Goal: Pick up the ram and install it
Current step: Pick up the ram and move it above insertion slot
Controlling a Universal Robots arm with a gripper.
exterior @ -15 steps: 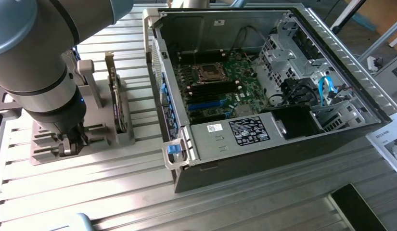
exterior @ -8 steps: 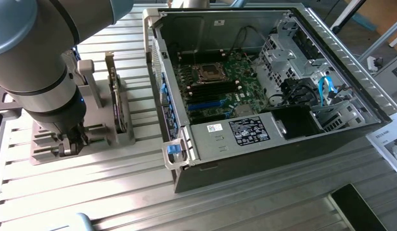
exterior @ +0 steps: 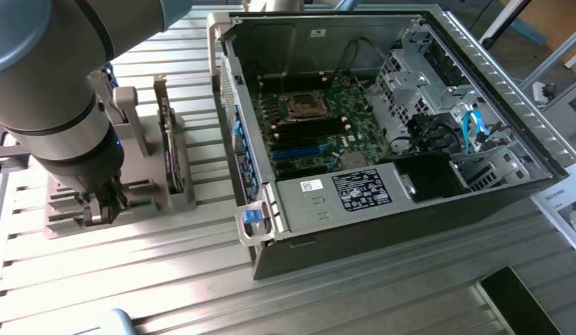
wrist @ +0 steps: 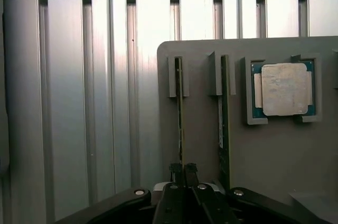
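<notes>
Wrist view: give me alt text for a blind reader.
Black jaws pinch a thin ram stick standing edge-on in a slot of a grey holder. A second thin card stands in the next slot, beside a square silver-lidded processor chip, on a ribbed metal table.

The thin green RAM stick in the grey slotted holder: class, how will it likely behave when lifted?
Probably stiff: the thin green RAM stick stands straight in the grey slotted holder. Likely light, being so slim. It may pivot, since the end effector pinches just the middle.
</notes>
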